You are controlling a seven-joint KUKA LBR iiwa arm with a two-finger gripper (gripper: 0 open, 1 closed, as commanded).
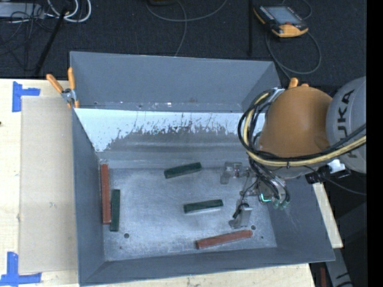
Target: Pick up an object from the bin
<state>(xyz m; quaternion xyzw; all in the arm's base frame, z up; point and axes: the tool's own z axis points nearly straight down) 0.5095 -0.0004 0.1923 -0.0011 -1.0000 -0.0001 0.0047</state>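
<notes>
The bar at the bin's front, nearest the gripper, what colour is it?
The bar is reddish-brown, in the camera view.

Grey bin [173, 82], green bars [203, 206], red-brown bars [224, 239], orange cover [293, 121]

Scuffed matt grey metal bin [179, 94]; matt, smooth bars [203, 207].

Dark floor behind the bin, strewn with wiring.
The floor [179, 28] is black and matte under even light; white and dark cables [72, 5] loop across it, and two orange-and-black handsets [281, 20] lie near its far edge.
</notes>
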